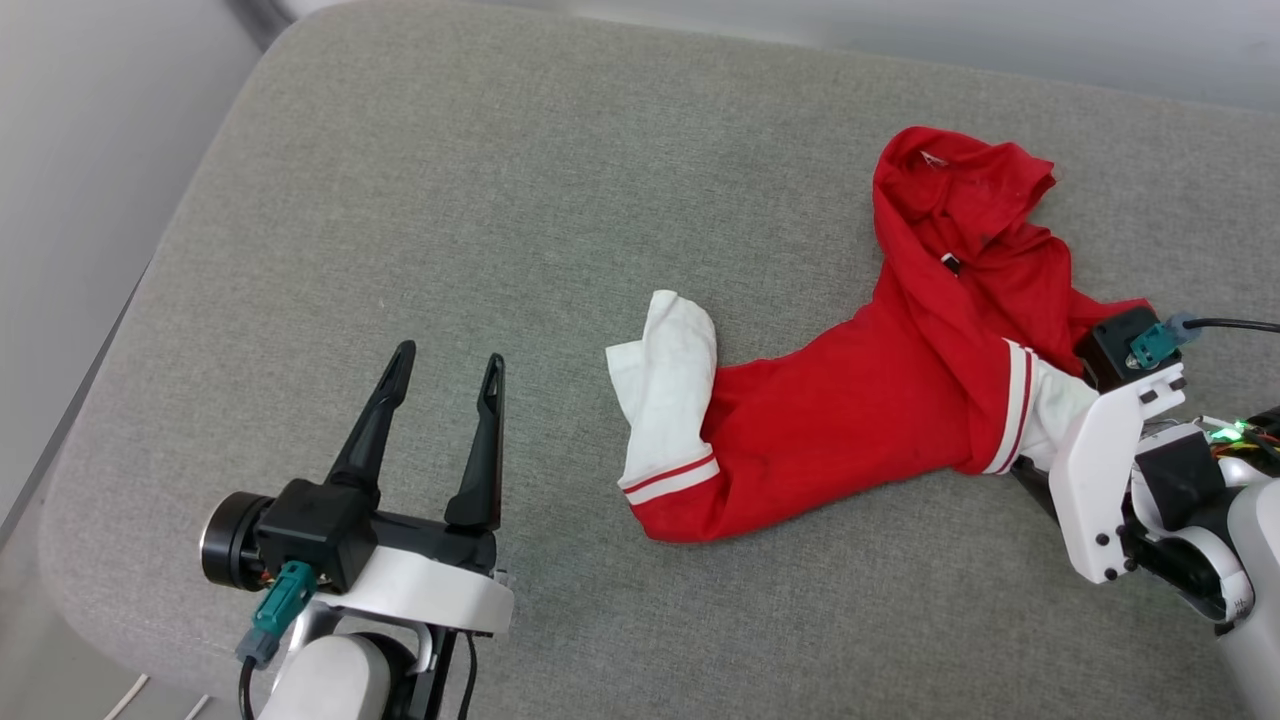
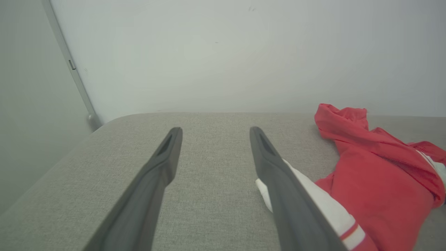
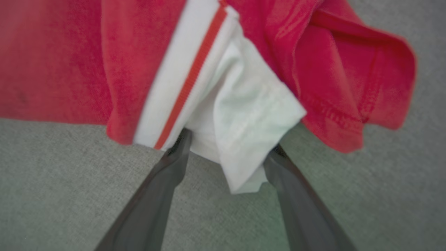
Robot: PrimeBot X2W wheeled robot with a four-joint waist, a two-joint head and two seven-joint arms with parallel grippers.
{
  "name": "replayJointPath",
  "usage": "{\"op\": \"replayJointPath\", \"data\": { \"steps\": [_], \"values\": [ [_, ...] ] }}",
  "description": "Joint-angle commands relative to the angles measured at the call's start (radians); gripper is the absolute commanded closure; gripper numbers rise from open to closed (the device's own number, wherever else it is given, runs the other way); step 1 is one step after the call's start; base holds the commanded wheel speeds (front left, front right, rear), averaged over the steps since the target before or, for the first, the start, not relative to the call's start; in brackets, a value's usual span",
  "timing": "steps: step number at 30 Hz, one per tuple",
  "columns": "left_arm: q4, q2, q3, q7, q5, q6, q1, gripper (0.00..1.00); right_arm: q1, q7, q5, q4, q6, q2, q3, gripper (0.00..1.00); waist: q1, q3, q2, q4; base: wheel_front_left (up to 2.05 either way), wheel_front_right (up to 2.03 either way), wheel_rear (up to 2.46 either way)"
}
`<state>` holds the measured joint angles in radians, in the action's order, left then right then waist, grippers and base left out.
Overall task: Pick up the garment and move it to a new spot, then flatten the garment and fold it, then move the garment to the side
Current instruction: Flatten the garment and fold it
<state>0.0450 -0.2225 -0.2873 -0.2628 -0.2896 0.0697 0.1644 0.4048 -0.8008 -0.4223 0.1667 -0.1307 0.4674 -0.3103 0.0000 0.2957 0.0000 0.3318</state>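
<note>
The garment (image 1: 860, 400), red with white sleeves and red-and-white striped trim, lies crumpled on the right half of the grey padded surface (image 1: 500, 200). One white sleeve (image 1: 670, 370) sticks out at its left end. My left gripper (image 1: 448, 355) stands open over bare cushion to the left of that sleeve, holding nothing. In the left wrist view the left gripper (image 2: 215, 129) has the garment (image 2: 379, 174) to its right. My right gripper (image 3: 228, 146) is open, its fingers (image 3: 174, 167) spread on either side of the other white sleeve (image 3: 244, 115), tips hidden under the cloth.
The padded surface has a rounded left edge (image 1: 130, 330) and a rounded back-left corner, with pale floor beyond. A white wall (image 2: 223, 52) rises behind it. A black cable (image 1: 1235, 324) runs off the right wrist. Bare cushion spreads left of and behind the garment.
</note>
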Motion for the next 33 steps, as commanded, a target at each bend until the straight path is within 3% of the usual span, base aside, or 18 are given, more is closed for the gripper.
{"op": "replayJointPath", "data": {
  "steps": [1, 2, 3, 8, 14, 25, 30, 33],
  "values": [
    [-0.003, 0.006, 0.005, -0.003, 0.008, -0.006, 0.000, 0.00, -0.010, -0.004, -0.010, 0.028, 0.000, -0.003, -0.019, 0.51, 0.0000, 0.001, 0.0000, 0.005, 0.00, 0.00, 0.00],
    [-0.007, 0.011, 0.008, -0.003, 0.012, -0.008, -0.003, 0.00, -0.014, 0.000, -0.019, 0.038, 0.000, -0.006, -0.029, 0.84, 0.0000, -0.002, 0.0000, 0.005, 0.00, 0.00, 0.00],
    [-0.011, 0.014, 0.013, -0.003, 0.016, -0.011, -0.008, 0.00, -0.018, 0.006, -0.030, 0.041, 0.000, -0.012, -0.033, 1.00, 0.0000, -0.007, 0.0000, 0.004, 0.00, 0.00, 0.00],
    [-0.028, 0.028, 0.035, -0.003, 0.030, -0.024, -0.027, 0.00, -0.045, 0.039, -0.057, 0.018, 0.000, 0.002, -0.030, 1.00, 0.0000, -0.051, 0.0000, -0.030, 0.00, 0.00, 0.00],
    [-0.043, 0.031, 0.064, -0.003, 0.046, -0.031, -0.064, 0.00, -0.146, 0.058, -0.089, -0.095, 0.000, 0.010, -0.007, 1.00, 0.0000, -0.151, 0.0000, -0.107, 0.00, 0.00, 0.00],
    [-0.037, 0.044, 0.096, -0.003, 0.061, -0.039, -0.124, 0.00, -0.406, -0.072, -0.136, -0.312, 0.000, -0.008, 0.237, 1.00, 0.0000, -0.231, 0.0000, -0.193, 0.00, 0.00, 0.00],
    [-0.041, 0.048, 0.105, -0.003, 0.067, -0.043, -0.130, 0.00, -0.475, -0.089, -0.105, -0.279, 0.000, -0.027, 0.350, 1.00, 0.0000, -0.227, 0.0000, -0.204, 0.00, 0.00, 0.00],
    [-0.047, 0.049, 0.106, -0.003, 0.068, -0.050, -0.124, 0.00, -0.477, -0.066, -0.077, -0.222, 0.000, -0.029, 0.368, 1.00, 0.0000, -0.219, 0.0000, -0.207, 0.00, 0.00, 0.00]
  ]
}}
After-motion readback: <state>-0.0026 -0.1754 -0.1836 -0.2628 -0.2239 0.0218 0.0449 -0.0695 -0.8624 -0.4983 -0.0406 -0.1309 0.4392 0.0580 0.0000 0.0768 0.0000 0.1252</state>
